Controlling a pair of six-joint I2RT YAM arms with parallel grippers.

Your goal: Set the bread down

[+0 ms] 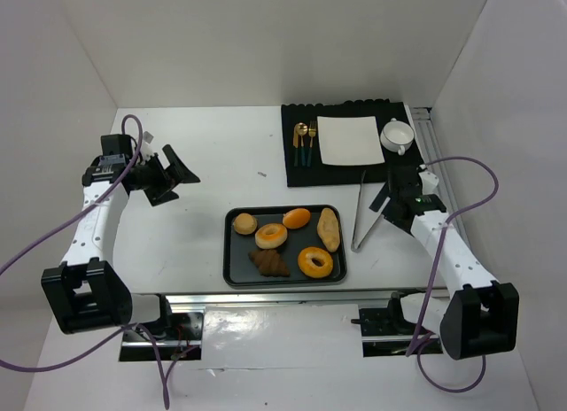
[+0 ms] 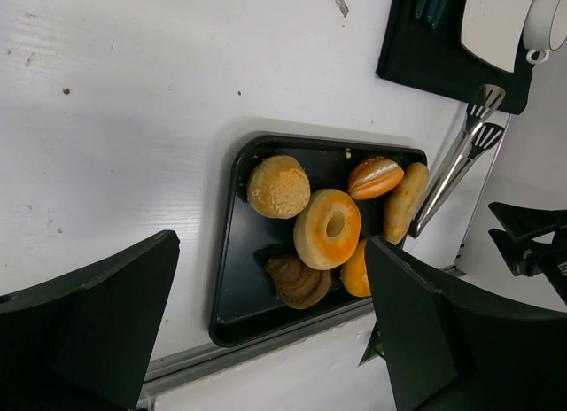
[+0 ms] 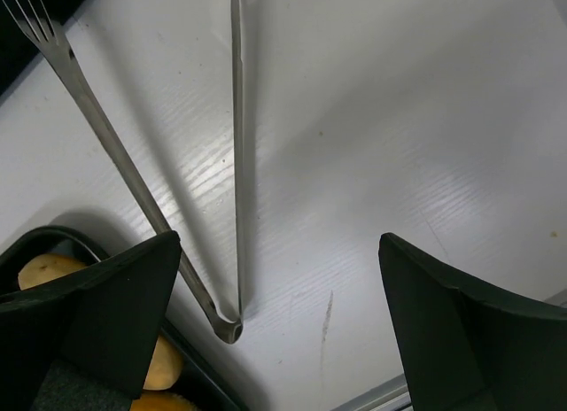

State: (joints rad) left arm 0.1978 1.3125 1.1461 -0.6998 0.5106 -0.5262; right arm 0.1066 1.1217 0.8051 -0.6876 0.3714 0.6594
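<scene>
The overhead camera looked down from 6 o'clock; both nearer wrist cameras shared the tray (image 2: 237,280) and tongs (image 3: 237,163).

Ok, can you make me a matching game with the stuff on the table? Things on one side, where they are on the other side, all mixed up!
Things:
1. tongs
2. long pale loaf
3. white cup
4. gold cutlery

Places:
A. on the black mat, at its right end
B. on the dark tray, at its right side
C. on the bare table, just right of the tray
D. on the black mat, at its left end

Pairs: 1-C, 2-B, 3-A, 4-D
</scene>
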